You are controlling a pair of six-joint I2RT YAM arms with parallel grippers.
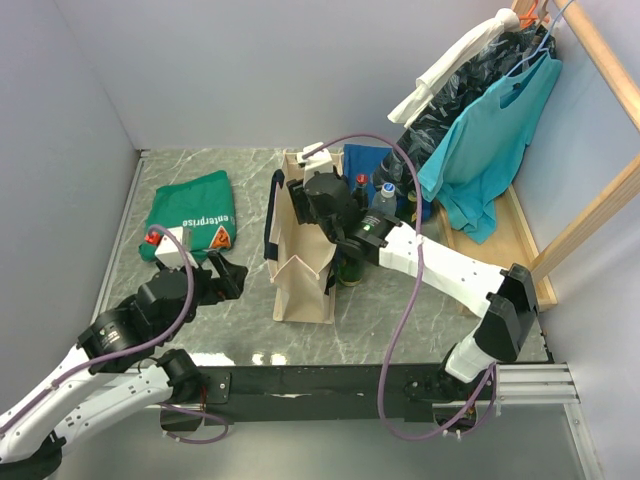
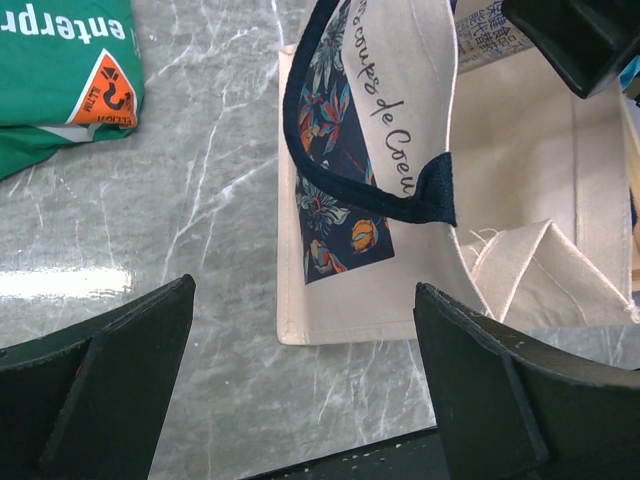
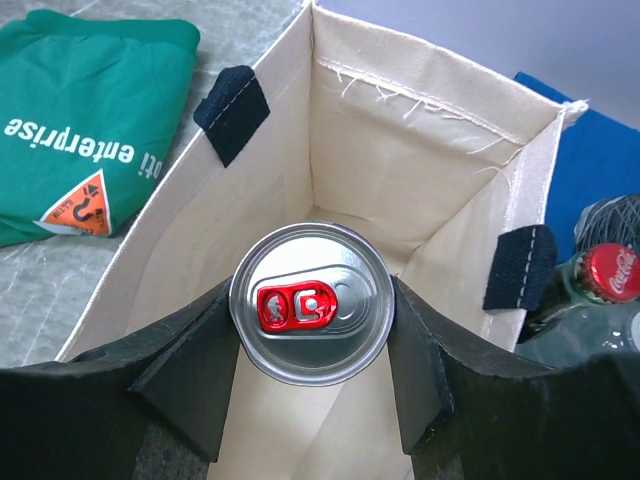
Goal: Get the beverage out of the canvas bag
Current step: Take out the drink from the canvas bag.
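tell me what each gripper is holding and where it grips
The right gripper clamps the silver can by its sides near the top rim, at the canvas bag mouth; the left gripper is open, empty.

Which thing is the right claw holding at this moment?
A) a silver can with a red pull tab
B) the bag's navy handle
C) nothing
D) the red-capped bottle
A: in the right wrist view, the right claw has a finger pressed on each side of the silver can, seen against the open inside of the canvas bag.
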